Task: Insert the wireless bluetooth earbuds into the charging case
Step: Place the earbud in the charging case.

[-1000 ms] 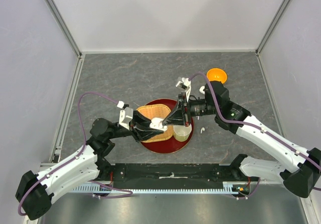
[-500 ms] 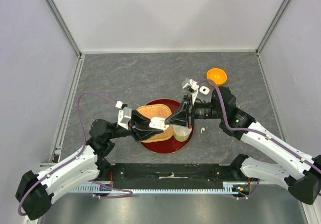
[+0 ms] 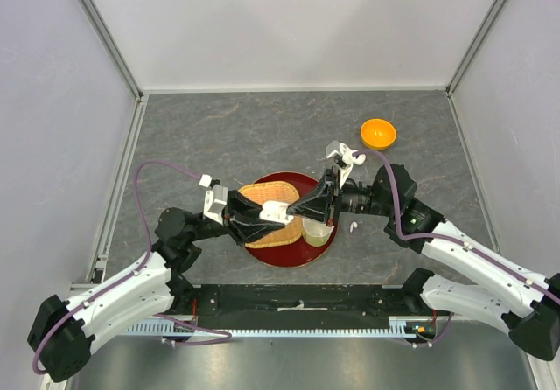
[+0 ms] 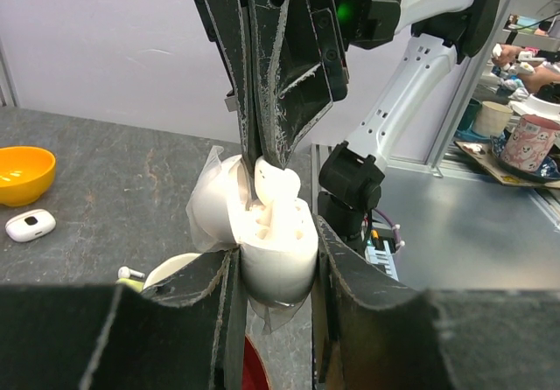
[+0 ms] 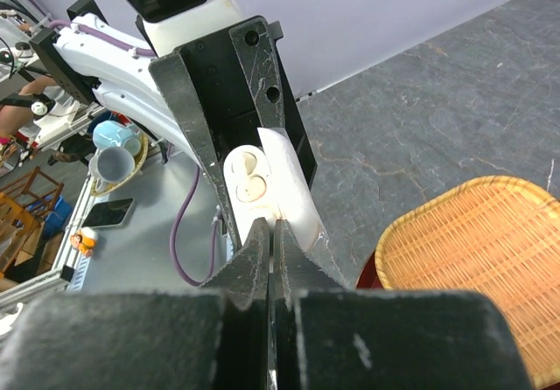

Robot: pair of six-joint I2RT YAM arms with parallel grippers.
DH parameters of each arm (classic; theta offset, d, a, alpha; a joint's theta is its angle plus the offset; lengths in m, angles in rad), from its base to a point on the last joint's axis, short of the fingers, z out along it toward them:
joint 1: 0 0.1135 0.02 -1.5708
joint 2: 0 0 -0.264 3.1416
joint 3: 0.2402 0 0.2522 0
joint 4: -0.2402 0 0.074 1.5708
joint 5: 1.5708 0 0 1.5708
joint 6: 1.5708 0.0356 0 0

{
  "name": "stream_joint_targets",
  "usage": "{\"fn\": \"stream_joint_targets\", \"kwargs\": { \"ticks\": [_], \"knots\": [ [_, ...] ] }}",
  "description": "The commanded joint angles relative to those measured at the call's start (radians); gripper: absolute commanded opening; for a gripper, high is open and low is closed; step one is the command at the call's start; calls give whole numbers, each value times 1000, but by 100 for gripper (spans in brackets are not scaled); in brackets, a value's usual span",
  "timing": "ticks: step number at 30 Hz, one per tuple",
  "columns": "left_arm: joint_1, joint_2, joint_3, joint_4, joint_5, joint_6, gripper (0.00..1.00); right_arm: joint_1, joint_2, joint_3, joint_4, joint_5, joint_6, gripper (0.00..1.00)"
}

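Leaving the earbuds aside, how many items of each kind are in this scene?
Charging cases: 2, the open case and the closed case
Orange bowl: 1
Cream cup: 1
Red plate: 1
Wicker tray: 1
Total: 6

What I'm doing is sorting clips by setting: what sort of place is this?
Probably a robotics lab test cell: the left arm and right arm stand at a grey table walled by white panels on metal framing, and a wrist view shows a patterned mug outside.
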Motion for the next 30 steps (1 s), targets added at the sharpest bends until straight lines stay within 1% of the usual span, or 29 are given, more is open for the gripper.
{"fn": "stream_joint_targets", "kwargs": {
  "ticks": [1, 11, 14, 19, 30],
  "knots": [
    [-10, -11, 13, 145, 35, -37, 2, 5, 27, -22, 58, 103, -15, 0],
    [-8, -1, 13, 151, 43, -43, 2, 28, 47, -17, 63, 129, -37, 0],
    [-8, -4, 10, 162, 34, -43, 2, 37, 54, -9, 28, 130, -64, 0],
    [-8, -23, -10, 187, -20, -37, 2, 47, 34, -13, -47, 147, -113, 0],
    [-8, -41, -20, 190, -58, -32, 2, 63, 34, -9, -93, 133, -139, 0]
  ]
}}
